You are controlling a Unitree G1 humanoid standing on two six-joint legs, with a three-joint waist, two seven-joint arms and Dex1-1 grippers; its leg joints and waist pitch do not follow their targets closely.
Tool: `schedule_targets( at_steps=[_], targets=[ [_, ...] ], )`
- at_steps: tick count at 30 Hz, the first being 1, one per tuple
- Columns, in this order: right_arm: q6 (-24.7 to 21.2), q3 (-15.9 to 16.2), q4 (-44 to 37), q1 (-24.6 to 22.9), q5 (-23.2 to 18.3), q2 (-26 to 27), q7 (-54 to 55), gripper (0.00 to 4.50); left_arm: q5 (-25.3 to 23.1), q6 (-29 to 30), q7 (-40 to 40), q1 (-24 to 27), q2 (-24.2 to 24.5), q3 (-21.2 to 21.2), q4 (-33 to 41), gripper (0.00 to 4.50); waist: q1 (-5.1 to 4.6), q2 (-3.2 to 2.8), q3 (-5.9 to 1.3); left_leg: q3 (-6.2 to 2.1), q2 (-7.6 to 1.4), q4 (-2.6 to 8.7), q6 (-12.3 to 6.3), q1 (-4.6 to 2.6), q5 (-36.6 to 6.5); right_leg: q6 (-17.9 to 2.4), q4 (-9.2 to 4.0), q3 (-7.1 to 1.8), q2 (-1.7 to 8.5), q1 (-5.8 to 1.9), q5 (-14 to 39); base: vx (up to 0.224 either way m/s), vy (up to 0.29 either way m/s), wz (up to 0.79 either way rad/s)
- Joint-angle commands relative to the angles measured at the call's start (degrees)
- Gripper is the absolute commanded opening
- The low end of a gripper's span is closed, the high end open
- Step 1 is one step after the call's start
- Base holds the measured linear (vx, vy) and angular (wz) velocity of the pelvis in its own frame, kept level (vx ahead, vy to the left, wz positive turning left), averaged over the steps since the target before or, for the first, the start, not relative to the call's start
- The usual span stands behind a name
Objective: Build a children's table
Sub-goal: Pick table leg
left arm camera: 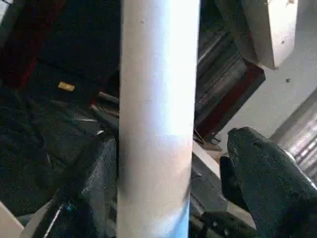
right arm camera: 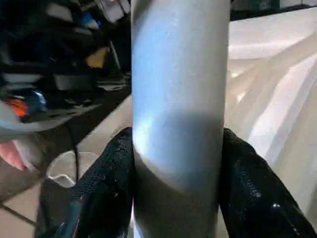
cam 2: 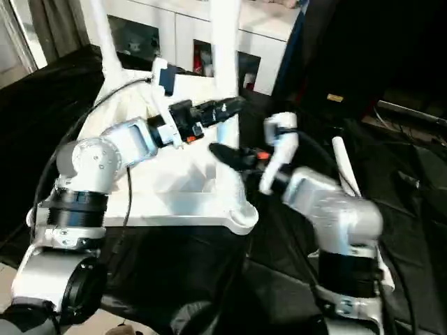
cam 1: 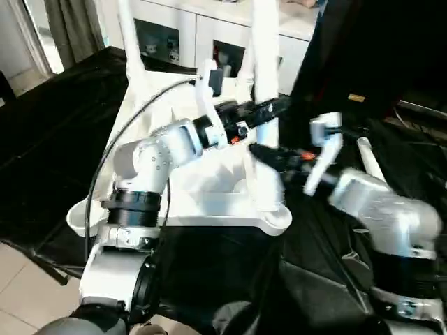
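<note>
The leg stood upright in the near right corner socket of the tabletop. The right gripper clamped it; above, the left gripper straddled it, one finger apart

Cut off by the top edge in the head views — the upper end of the upright white plastic tube leg, so its tip cannot be judged. Likewise cropped above, the second white tube leg at the far left corner. Hidden behind the silver left forearm: much of the white ribbed tabletop underside. Smeared by motion — the black right gripper, contact with the leg unclear there. Only partly visible past the right arm: a loose white tube leg on the black cloth.
</note>
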State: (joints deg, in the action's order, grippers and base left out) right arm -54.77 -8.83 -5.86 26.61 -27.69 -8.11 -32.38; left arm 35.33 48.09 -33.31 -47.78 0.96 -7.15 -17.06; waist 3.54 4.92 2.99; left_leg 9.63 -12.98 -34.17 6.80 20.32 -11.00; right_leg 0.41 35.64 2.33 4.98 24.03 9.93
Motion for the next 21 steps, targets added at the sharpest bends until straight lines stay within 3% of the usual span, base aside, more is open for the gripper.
schedule_targets(
  at_steps=[1, 6, 11, 15, 21],
  targets=[
    [1.07, 1.9, 0.37, 0.08, 3.3, -0.17, 3.38, 1.85, 0.83, -1.06, 1.58, -0.5, -2.32, 0.89, 1.61, 3.31, 0.0, -0.69, -3.84, 0.93, 0.72, 3.87, 1.27, 0.11, -5.82, -9.14, -4.11, -1.4, 1.23, -3.59, 8.91, 0.0, 0.0, 0.0],
    [4.84, 6.46, -0.72, 0.77, 7.5, 1.16, 7.81, 1.85, -3.25, -5.96, 8.24, -1.9, -4.15, -1.0, -2.35, 2.93, -0.27, -0.43, -4.0, 0.92, 0.87, 3.84, 0.95, 0.19, -4.65, -8.75, -4.05, -1.45, 1.08, -3.87, 6.4, 0.0, 0.0, 0.0],
    [6.26, 6.78, -0.33, 2.96, 8.95, 3.3, 11.36, 1.84, -10.88, -12.02, 11.14, -1.87, -1.82, 3.21, -3.63, 2.51, -0.59, -0.47, -4.06, 0.83, 0.77, 3.94, 0.52, 0.08, -4.3, -8.07, -3.92, -1.48, 1.08, -3.8, 5.18, 0.0, 0.0, 0.0],
    [7.09, 7.2, 0.27, 4.03, 9.46, 3.13, 12.34, 1.84, -13.87, -13.62, 11.96, -1.51, 0.07, 5.5, -3.02, 2.29, -0.55, -0.5, -4.06, 0.98, 0.83, 3.84, 0.66, 0.01, -3.06, -9.1, -3.54, -1.55, 1.02, -3.83, 1.82, 0.0, 0.0, 0.0],
    [7.59, 7.35, 0.42, 4.62, 10.16, 3.36, 13.45, 1.84, -17.65, -16.39, 14.68, -1.53, 0.79, 6.38, -3.91, 1.98, -0.46, -0.53, -3.97, 1.05, 0.87, 3.88, 0.87, -0.01, -4.01, -9.4, -3.62, -1.63, 1.07, -3.88, 2.78, 0.0, 0.0, 0.0]
  ],
)
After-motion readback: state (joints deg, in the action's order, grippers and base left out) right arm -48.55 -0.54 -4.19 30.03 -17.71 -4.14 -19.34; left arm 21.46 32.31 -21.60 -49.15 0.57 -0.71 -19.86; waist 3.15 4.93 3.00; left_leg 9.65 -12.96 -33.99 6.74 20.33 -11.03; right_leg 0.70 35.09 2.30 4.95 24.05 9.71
